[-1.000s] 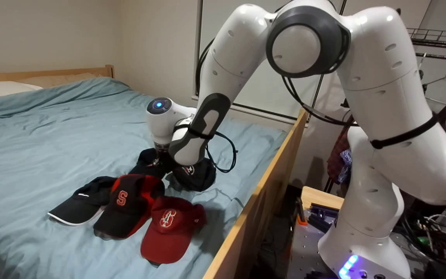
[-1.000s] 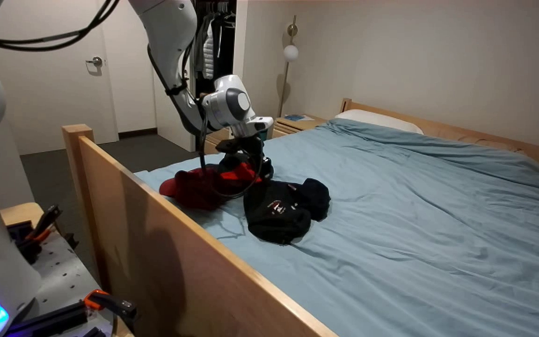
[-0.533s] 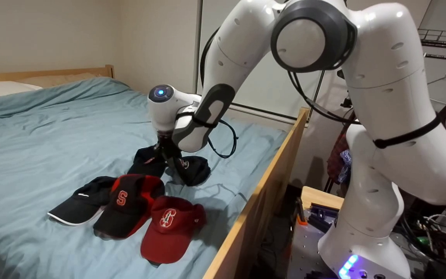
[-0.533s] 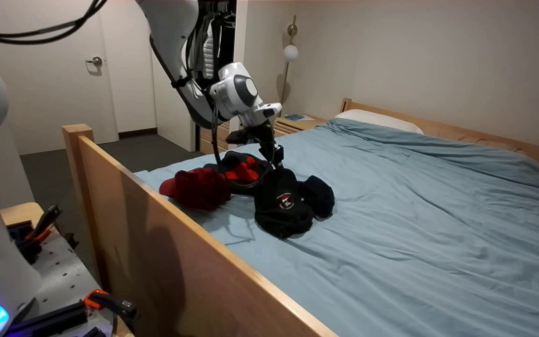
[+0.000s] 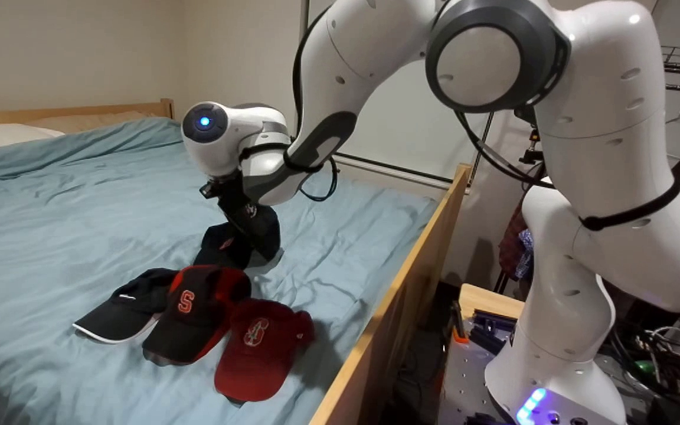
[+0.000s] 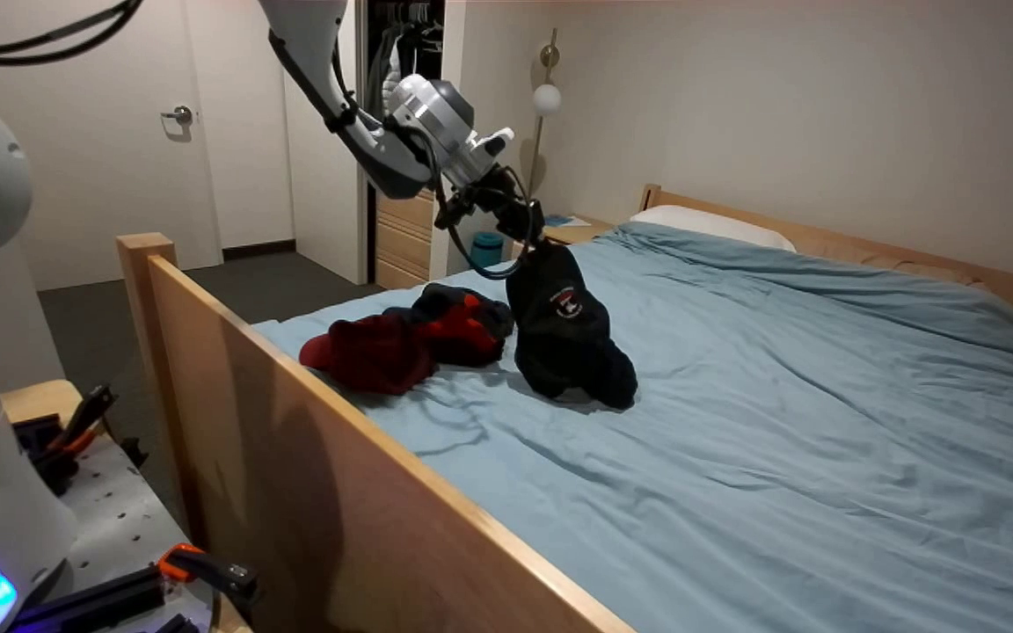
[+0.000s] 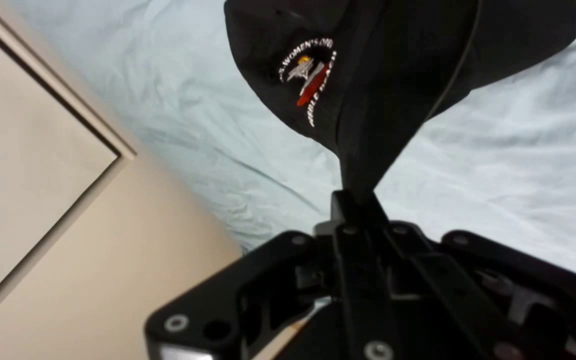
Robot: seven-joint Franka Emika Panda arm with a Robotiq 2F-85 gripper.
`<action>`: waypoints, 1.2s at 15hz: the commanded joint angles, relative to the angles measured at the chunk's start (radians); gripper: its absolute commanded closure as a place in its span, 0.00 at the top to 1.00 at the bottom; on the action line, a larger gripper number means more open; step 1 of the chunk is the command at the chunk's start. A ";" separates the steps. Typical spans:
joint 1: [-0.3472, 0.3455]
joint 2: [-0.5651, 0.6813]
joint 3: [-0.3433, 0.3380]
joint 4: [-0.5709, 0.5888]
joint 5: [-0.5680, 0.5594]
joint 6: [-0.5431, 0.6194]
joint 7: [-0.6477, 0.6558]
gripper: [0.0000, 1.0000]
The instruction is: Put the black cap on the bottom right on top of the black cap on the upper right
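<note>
Wrist view: black two-fingered gripper (image 7: 359, 197), tips drawn nearly together, pinching a narrow fold of the black cloth cap with a round embroidered emblem (image 7: 388, 75). In both exterior views this cap hangs tilted beneath the gripper, above the pale blue bed sheet (image 5: 80, 224); cannot tell whether its lower edge touches the cloth. The dark cloth cap with a small red mark (image 5: 216, 245) sits on the sheet, partly hidden by the held cap in an exterior view; contact between the two unclear. In the same view, three more lie in a close row, nearer the camera: black cap with a white-edged bill (image 5: 124, 310), black-and-red cap bearing a red letter S (image 5: 198, 313), dark red cap with a pale-outlined emblem (image 5: 266, 348). Light brown wooden board (image 5: 399, 307) runs along the bed's edge; jointed white robot arm (image 5: 479, 65) reaches over it.
</note>
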 commanded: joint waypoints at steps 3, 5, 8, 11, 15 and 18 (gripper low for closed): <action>-0.054 -0.029 0.113 0.109 -0.315 -0.262 0.152 0.05; -0.119 -0.022 0.214 0.155 -0.398 -0.381 0.144 0.05; -0.257 0.008 0.402 0.217 -0.469 -0.496 0.091 0.05; -0.385 0.054 0.549 0.254 -0.475 -0.481 0.008 0.05; -0.494 0.109 0.653 0.268 -0.450 -0.419 -0.119 0.05; -0.530 0.139 0.686 0.266 -0.437 -0.391 -0.230 0.05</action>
